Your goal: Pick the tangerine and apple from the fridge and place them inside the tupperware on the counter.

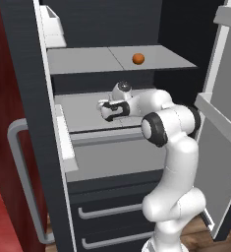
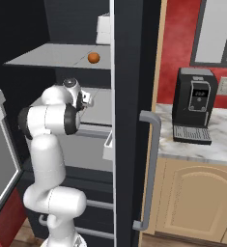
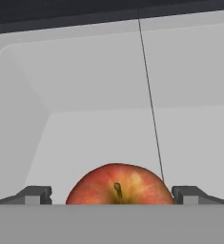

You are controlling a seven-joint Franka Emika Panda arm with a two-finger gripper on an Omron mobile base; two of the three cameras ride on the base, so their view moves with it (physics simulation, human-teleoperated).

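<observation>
The dark two-finger gripper (image 3: pixel 112 195) stands spread wide, holding nothing, with the reddish, dark-stemmed apple (image 3: pixel 119 185) between its jaws and bare grey shelf beyond. Above the jaws, the left base view shows the plain orange tangerine (image 1: pixel 138 59) on the upper shelf of the tall black fridge (image 1: pixel 26 74).

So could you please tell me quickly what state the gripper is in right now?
Gripper: open, fingertips either side of the apple, not yet closed on it.

White arm's dark two-finger gripper (image 1: pixel 103 109) reaches left over light grey shelf (image 1: pixel 82 115) of tall black fridge (image 1: pixel 31 74); small bright-orange tangerine (image 1: pixel 138 59) on shelf above, up-right of gripper
</observation>
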